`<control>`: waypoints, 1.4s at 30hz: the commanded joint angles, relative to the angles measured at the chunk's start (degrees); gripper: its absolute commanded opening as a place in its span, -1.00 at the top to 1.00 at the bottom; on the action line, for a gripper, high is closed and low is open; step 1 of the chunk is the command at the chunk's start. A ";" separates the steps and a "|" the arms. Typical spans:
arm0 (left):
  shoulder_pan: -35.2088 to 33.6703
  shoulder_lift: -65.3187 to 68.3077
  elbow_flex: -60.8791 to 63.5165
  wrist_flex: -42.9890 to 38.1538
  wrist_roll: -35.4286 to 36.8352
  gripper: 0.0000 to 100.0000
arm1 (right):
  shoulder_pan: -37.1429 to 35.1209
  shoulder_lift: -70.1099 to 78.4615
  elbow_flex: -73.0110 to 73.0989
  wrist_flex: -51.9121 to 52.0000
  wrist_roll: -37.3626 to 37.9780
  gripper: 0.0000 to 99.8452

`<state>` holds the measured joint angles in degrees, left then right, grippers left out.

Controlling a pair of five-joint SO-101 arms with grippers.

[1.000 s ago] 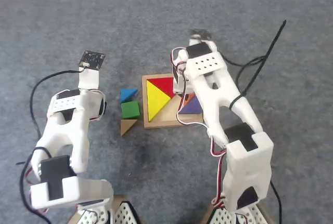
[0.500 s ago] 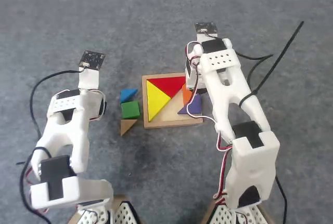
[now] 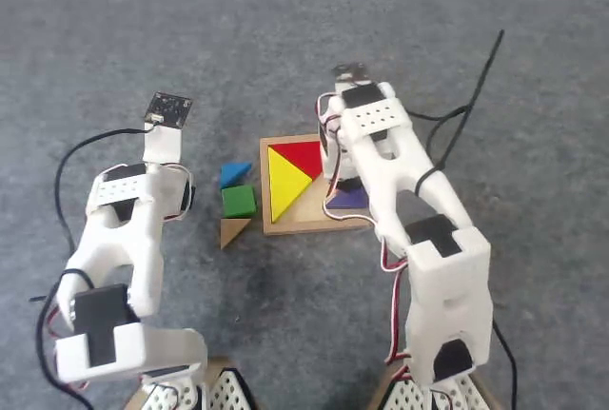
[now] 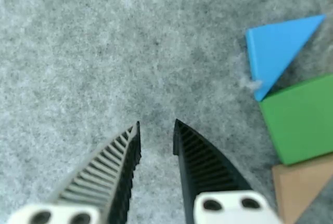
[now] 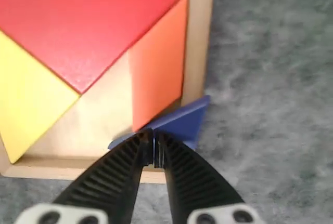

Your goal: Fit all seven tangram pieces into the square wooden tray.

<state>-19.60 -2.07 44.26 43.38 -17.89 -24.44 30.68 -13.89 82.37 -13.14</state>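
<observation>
From above, your tray [image 3: 304,228] holds a red triangle [image 3: 300,156] and a yellow triangle [image 3: 285,185]. A blue triangle [image 3: 233,174], green square [image 3: 239,202] and tan triangle [image 3: 233,230] lie just beside it.

At the left wrist, the left gripper [image 4: 156,130] hangs narrowly parted and empty over the carpet [image 4: 78,37].

At the right wrist, the right gripper [image 5: 154,143] is pressed closed. Its tips are against the purple triangle [image 5: 179,122], which lies across the tray's rim beside the orange piece [image 5: 158,73].

Square wooden tray [image 3: 304,227] sat mid-worktop [image 3: 143,48]. Inside it:
- red wooden triangle [image 3: 297,155] along the far wall
- yellow wooden triangle [image 3: 285,186] along the left wall
- orange wooden piece [image 5: 156,68] against the right wall

Indigo wooden triangle [image 5: 183,121] lay across the near right rim corner, partly outside. Left of tray, far to near: blue wooden triangle [image 3: 234,174], green wooden square [image 3: 238,202], tan wooden triangle [image 3: 233,230].
</observation>
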 commanded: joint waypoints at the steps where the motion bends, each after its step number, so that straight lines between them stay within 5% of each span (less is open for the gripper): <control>1: -0.18 -3.08 -0.31 -0.70 -0.09 0.80 | -1.63 0.04 -1.32 -0.66 0.97 0.98; 13: -0.18 -3.08 -0.31 -0.70 -0.09 0.80 | -2.95 -7.25 -1.23 2.24 6.59 0.98; 25: -0.18 -3.08 -0.31 -0.79 -0.09 0.80 | 1.45 -11.12 6.15 -3.65 6.24 0.98; 42: -0.18 -3.08 -0.31 -0.79 0.00 0.80 | -1.45 -11.12 16.26 -11.56 0.97 0.98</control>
<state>-19.60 -2.07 44.26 43.38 -17.89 -25.49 22.15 2.37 71.47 -11.38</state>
